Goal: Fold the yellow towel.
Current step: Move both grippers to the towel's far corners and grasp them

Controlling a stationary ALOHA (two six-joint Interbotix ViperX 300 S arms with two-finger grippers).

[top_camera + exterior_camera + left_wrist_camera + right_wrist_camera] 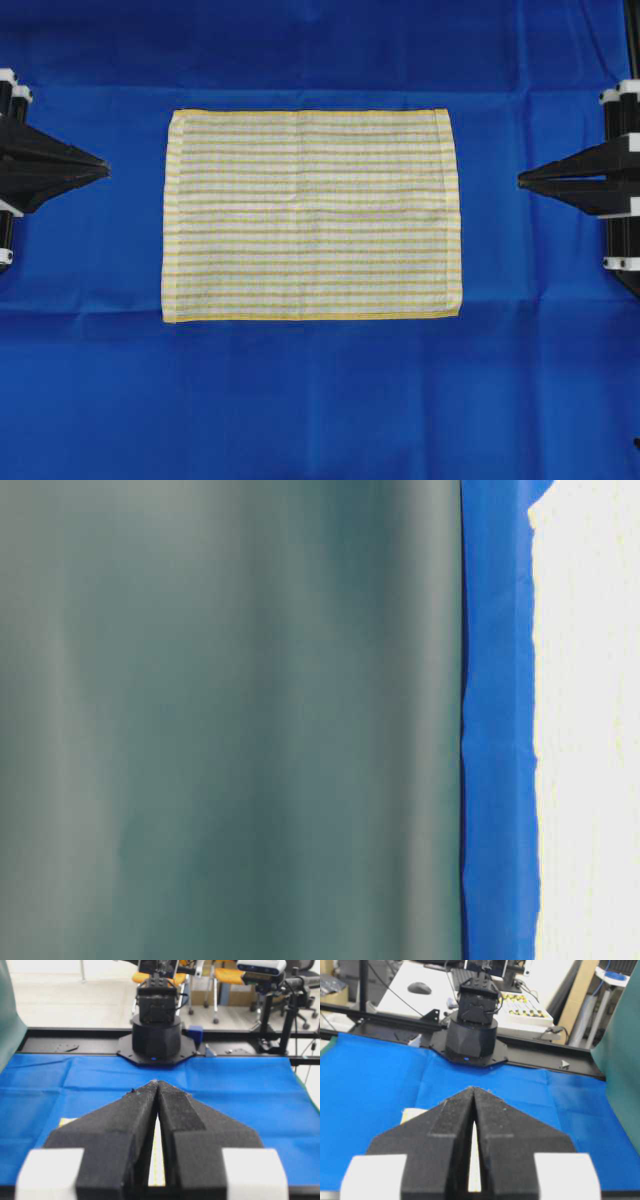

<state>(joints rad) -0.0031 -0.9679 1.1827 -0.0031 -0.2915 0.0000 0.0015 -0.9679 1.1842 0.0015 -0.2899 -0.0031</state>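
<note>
Jaws closed, empty, on both sides: overhead, your left gripper (pixel 105 166) and right gripper (pixel 521 179) sat parked off either short edge of the yellow towel (pixel 311 215), which lay flat, striped face up, mid blue cloth (pixel 320 400), so nothing was folded yet. Table-level showed mostly a dark green drape (pixel 230 720). Each wrist view faced the opposite arm's base (pixel 155 1040); nothing blocked your reach.

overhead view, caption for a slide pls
Yellow towel flat on blue cloth, both grippers shut at the sides.
</note>
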